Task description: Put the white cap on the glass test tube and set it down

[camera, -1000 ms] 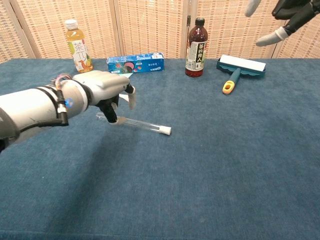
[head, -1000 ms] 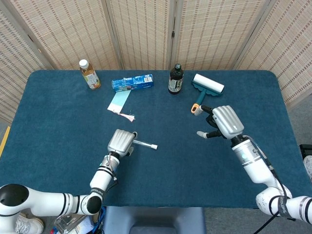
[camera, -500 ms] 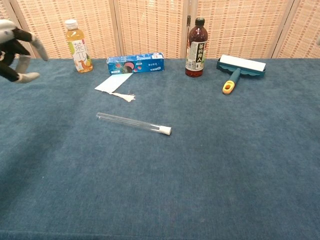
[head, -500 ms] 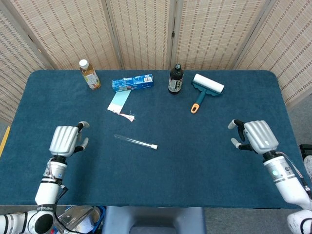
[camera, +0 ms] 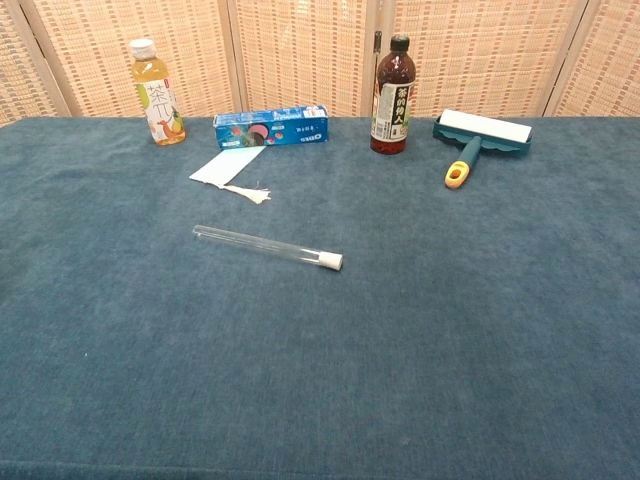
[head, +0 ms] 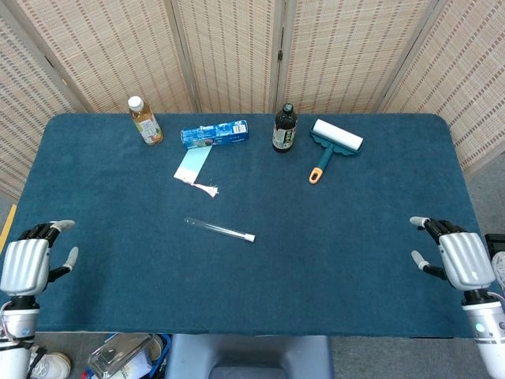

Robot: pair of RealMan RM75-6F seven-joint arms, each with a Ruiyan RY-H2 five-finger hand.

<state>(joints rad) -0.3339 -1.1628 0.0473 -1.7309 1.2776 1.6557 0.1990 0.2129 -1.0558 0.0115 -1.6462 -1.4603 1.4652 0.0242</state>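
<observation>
- The clear glass test tube (head: 218, 230) lies flat on the dark blue carpeted tabletop (head: 331, 237), near the middle and slightly left, with its white cap (head: 249, 237) fitted on the end that points to the right.
- In the chest view the same tube (camera: 262, 245) runs diagonally, capped end (camera: 332, 261) nearest the camera; nothing touches it.
- The left hand (head: 25, 263) hangs off the tabletop's front left corner, fingers apart and holding nothing, well apart from the tube.
- The right hand (head: 458, 257) sits at the front right edge, fingers likewise spread and empty.
- Neither hand shows in the chest view.
- Along the back edge stand a yellow tea bottle with a white lid (head: 145, 120), a blue rectangular carton (head: 214, 133) lying on its side, and a dark glass bottle with a black cap (head: 284, 129).
- A teal lint roller with an orange-tipped handle (head: 333, 144) lies to the right of the dark bottle.
- A pale blue paper slip (head: 193, 165) lies just in front of the carton.
</observation>
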